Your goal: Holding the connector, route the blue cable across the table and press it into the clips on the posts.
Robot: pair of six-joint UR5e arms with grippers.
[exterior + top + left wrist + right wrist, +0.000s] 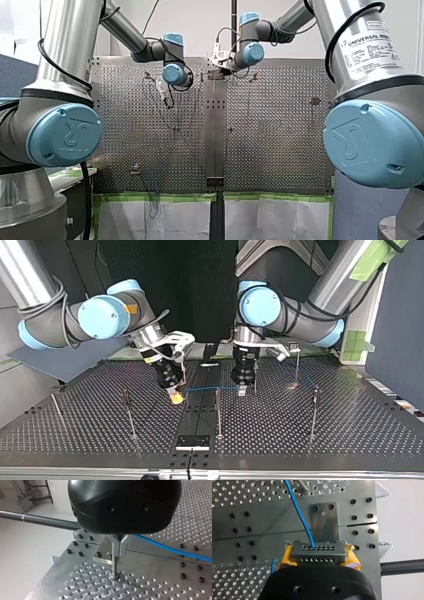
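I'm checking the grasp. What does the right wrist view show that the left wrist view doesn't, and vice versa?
Only right wrist: my yellow-padded right pincer shut on the grey connector. Only left wrist: my left pincer with a thin post just ahead of it. Both: the blue cable and perforated table.
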